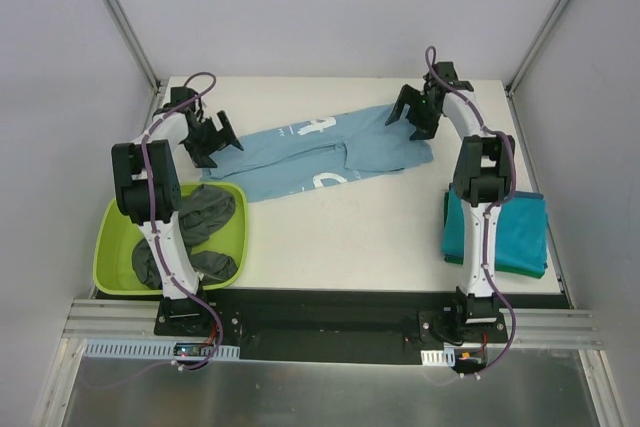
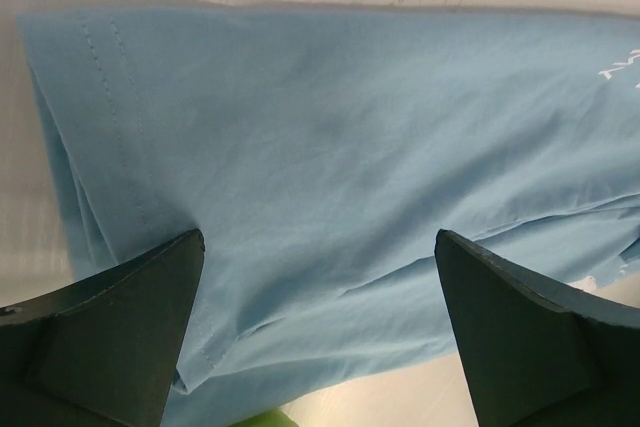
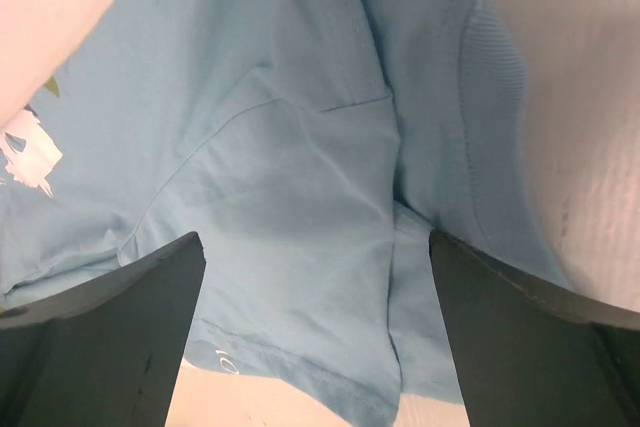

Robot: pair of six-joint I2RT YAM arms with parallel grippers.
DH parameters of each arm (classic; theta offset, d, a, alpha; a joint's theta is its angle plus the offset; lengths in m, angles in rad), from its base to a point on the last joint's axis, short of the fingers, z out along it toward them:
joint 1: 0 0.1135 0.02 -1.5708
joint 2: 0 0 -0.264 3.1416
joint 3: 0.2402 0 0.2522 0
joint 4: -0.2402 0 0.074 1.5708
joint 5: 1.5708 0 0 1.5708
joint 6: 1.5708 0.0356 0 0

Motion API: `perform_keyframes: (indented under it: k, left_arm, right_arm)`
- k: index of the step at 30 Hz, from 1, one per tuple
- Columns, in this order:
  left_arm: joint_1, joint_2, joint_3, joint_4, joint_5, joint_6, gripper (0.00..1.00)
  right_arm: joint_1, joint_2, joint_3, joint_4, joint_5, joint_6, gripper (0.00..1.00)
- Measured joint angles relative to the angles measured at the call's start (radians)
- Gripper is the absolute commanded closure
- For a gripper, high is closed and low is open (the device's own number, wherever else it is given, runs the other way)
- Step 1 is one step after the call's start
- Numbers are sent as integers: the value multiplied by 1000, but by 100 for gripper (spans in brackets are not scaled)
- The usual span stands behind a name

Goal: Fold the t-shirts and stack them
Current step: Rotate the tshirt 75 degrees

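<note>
The light blue t-shirt (image 1: 320, 152) with white printed marks lies folded lengthwise across the far middle of the table. My left gripper (image 1: 212, 137) is open just above its left end, fingers wide apart over the cloth (image 2: 330, 177). My right gripper (image 1: 420, 115) is open above its right end, over the collar and sleeve area (image 3: 330, 177). A teal t-shirt (image 1: 510, 232) lies folded at the right edge, partly behind the right arm. Dark grey t-shirts (image 1: 205, 222) lie crumpled in the lime-green tub (image 1: 115, 257).
The tub stands at the near left beside the left arm's base. White walls close in the table at the back and sides. A black strip runs along the near edge (image 1: 330, 299).
</note>
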Motion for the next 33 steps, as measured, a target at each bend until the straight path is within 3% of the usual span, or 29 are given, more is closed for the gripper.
perform_keyframes:
  k: [3, 6, 11, 16, 23, 33]
  left_arm:
    - [-19, -33, -15, -20, -35, 2, 1]
    - [-48, -84, -15, -34, -93, 5, 1]
    - [-160, -172, 13, -60, -209, 15, 1]
    - [-288, -207, 19, -61, -206, 29, 1]
    - [-376, -201, -43, -75, -177, 31, 1]
    - [-513, -71, -94, -81, -130, 19, 1]
  right_arm:
    - [-11, 39, 111, -49, 13, -37, 4]
    - [-6, 1, 109, -60, 28, -61, 4]
    - [42, -187, -77, -58, 89, -95, 4]
    - [183, -325, -229, -50, 86, -113, 4]
    - [315, -269, -291, -39, 16, -87, 4]
    - [194, -129, -231, -50, -64, -56, 4]
